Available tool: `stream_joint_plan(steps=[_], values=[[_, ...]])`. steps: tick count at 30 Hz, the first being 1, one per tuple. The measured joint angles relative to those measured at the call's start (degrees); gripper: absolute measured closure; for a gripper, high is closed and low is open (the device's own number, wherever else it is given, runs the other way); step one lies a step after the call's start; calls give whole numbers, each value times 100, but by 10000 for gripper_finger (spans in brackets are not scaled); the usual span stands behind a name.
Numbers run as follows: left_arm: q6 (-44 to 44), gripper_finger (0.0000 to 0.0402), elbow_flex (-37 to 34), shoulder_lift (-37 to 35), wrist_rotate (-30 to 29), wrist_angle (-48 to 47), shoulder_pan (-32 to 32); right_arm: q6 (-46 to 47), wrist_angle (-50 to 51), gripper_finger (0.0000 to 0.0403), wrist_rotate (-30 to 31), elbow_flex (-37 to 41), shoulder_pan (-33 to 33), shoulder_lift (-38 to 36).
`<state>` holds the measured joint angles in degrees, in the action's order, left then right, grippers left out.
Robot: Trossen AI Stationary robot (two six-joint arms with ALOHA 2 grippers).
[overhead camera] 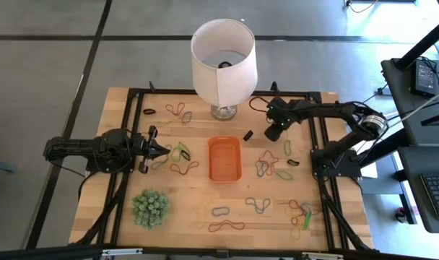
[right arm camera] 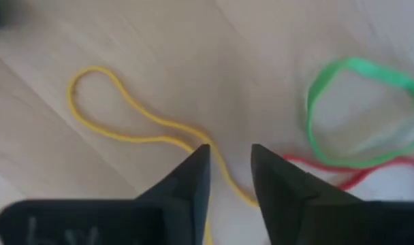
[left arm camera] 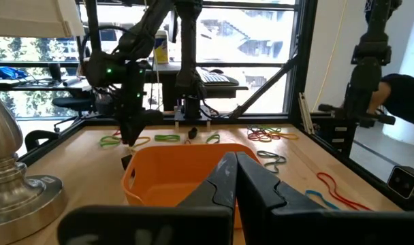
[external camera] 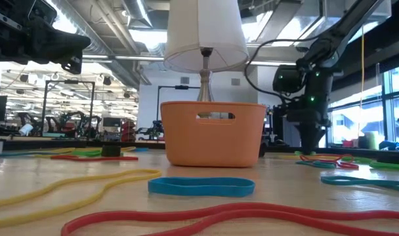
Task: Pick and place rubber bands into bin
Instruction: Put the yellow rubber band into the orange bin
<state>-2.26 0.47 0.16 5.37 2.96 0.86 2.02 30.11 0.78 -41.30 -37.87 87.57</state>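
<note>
Orange plastic formed the bin [overhead camera: 224, 159], which stood mid-tabletop [overhead camera: 198, 209] with its long axis running from the lamp [overhead camera: 222, 65] side toward the near edge. Right tool [right arm camera: 229, 170] hung with a narrow gap between its fingers, holding nothing, above a yellow rubber band [right arm camera: 118, 116]. Left tool [left arm camera: 235, 178] was closed and empty, pointing at the bin.

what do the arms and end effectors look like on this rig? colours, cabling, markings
Both arms are dark, near-black, jointed links. The left end effector has two black wedge-shaped fingers; the right end effector matches it. A black cable loops near the right arm's wrist, and a small green light shows there. No markings readable.
</note>
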Motion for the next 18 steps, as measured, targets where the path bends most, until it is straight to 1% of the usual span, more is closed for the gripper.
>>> stream_joint_plan(steps=[4, 8, 10, 13, 18], values=[[0, 400, 1, -1, 2, 2, -1, -538, -155, 269, -1, -1, 3, 72], [0, 400, 0, 0, 2, 2, -2, -792, -125, 268, -7, -31, 4, 234], [0, 400, 1, 0, 0, 2, -1, -852, -78, 274, -5, -37, 4, 357], [0, 400, 0, -1, -4, 0, -1, -876, -49, 301, -1, -70, 9, 512], [0, 400, 2, 0, -2, 2, 0, -873, -22, 388, 10, -61, 91, 492]])
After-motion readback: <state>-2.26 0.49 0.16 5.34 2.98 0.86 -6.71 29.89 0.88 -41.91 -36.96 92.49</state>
